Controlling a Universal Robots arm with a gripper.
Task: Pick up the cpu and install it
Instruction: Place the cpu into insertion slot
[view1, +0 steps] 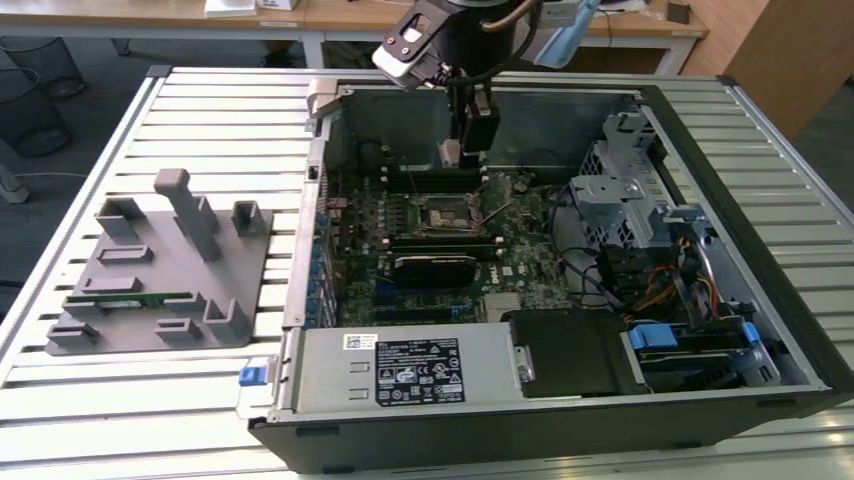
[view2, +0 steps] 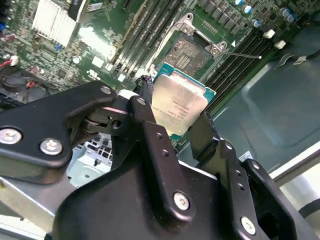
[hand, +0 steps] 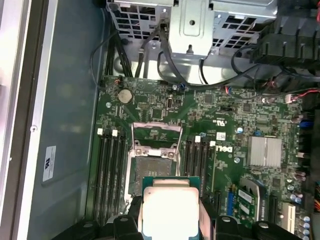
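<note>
- The gripper (view2: 175, 114) is clamped on the cpu (view2: 181, 102), with one black finger on each of two opposite edges. The chip's silvery top faces the camera in both wrist views.
- The print on the cpu's top is too fine to make out.
- The cpu hangs in the air over the motherboard (hand: 235, 125), near the socket (hand: 152, 162) but not seated in it. The socket's metal frame is flipped open.
- Memory slots (hand: 107, 170) run along both sides of the socket.
- In the exterior view the gripper reaches down into the open computer case (view1: 787, 340), which lies on its side on the slatted counter (view1: 134, 410).
- The case holds the motherboard, a metal drive cage (view1: 627, 190), bundled cables (view1: 654, 285) and a power supply (view1: 334, 385) bearing a black-and-white label (view1: 416, 372).
- A white sticker (hand: 49, 162) sits on the case's inner wall.
- On the exterior view's left, a grey plastic fixture (view1: 160, 270) rests on the counter beside the case, with a thin green memory stick (view1: 127, 297) lying in it.
</note>
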